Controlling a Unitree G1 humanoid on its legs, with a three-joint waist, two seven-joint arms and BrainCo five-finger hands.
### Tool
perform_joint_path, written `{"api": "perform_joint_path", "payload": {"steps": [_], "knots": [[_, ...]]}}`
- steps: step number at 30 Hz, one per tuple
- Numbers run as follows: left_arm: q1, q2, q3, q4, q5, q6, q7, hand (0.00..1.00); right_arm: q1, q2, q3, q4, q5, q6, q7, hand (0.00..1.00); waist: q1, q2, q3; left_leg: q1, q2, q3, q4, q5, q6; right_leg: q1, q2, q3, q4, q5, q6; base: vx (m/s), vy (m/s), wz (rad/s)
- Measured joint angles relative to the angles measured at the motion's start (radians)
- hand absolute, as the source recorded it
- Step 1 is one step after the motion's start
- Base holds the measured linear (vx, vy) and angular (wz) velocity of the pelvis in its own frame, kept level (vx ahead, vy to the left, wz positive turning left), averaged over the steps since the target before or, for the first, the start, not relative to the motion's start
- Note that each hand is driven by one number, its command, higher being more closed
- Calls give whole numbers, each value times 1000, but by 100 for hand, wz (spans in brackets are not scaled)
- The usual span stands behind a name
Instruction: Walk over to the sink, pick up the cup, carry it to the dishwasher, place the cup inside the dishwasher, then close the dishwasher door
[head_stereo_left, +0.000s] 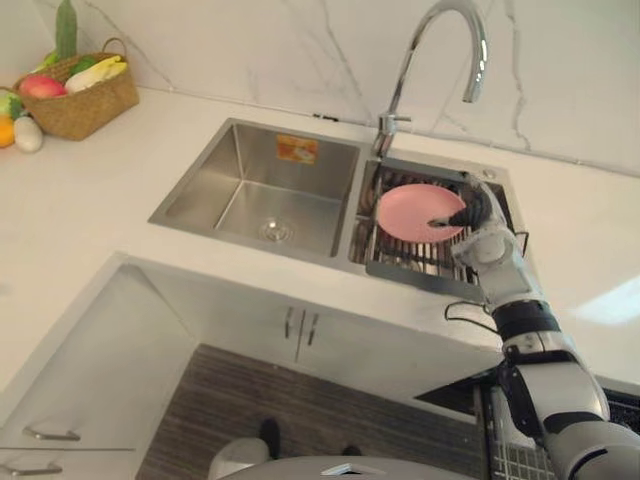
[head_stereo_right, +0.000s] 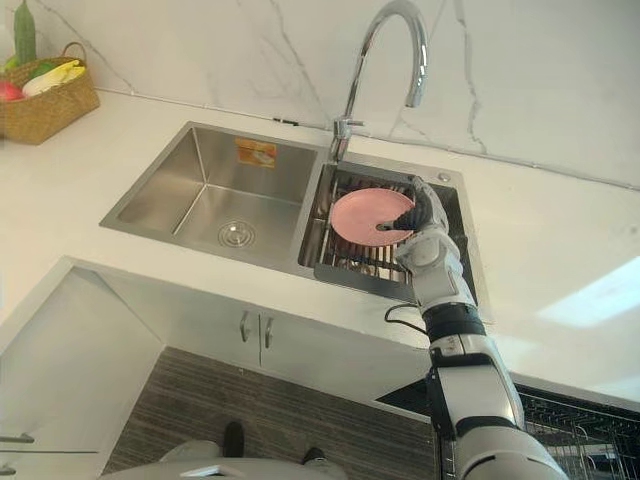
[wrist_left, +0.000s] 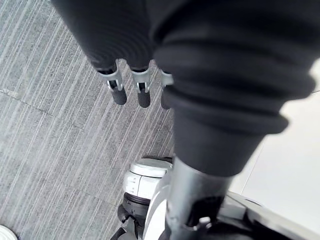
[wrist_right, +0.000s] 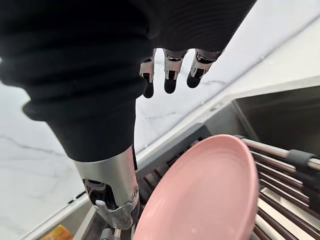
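At the bottom of the head views lies grey striped floor (head_stereo_left: 260, 400), with white cabinet doors (head_stereo_left: 300, 335) above it. The left robot hand (wrist_left: 142, 90) hangs over this floor in its wrist view, its fingers straight and loose and holding nothing.

Above the cabinets the white tabletop (head_stereo_left: 80, 200) runs across the frame, with the steel sink (head_stereo_left: 215, 165) set in its middle. The left basin is bare steel. The right basin holds a drain rack (head_stereo_left: 400, 262), and a pink plate (head_stereo_left: 415, 210) lies on the rack, right of centre.

The right robot hand (head_stereo_left: 480, 225) comes in from the lower right and sits at the plate's right edge. A dark tip hovers over the plate's surface. In the right wrist view its fingers (wrist_right: 170, 75) are stretched out above the plate, not curled round it.

Behind the sink stands the curved faucet (head_stereo_left: 404, 78). A woven basket (head_stereo_left: 85, 105) of fruit and vegetables sits at the upper left, against the marble wall (head_stereo_left: 250, 50).
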Motion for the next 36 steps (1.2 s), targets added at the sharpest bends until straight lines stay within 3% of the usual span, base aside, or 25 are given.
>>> {"api": "perform_joint_path", "payload": {"steps": [11,18,21,30,36], "knots": [[14,-1,-11,-2,0,-2,-32,0,-77,-55,113,128,-49,-18,20,0,27,-9,16,-34,-7,-34,0,9,0,-26,-7,-30,18,-9,2,3,13,8],[14,3,-34,-2,0,-5,-53,0,-94,-57,113,129,-49,-24,18,0,23,-8,31,-34,-14,-51,0,14,7,-23,-13,-41,25,-14,7,22,15,6],[14,3,-38,-3,0,-6,-68,0,-94,-57,113,127,-56,-47,21,0,22,-7,35,-33,-15,-51,0,14,7,-22,-14,-43,27,-16,7,6,4,1],[15,11,-77,-13,3,-2,-74,0,-6,-93,121,63,-136,-137,177,0,5,-2,48,-12,-10,-24,0,0,0,-21,-17,-16,50,-35,0,-3,7,-8],[16,14,-80,-20,20,3,-74,0,32,-130,153,44,-170,-166,261,0,-6,-2,48,-4,-7,1,0,-7,-3,-26,-16,10,50,-34,1,17,5,-14]]}}
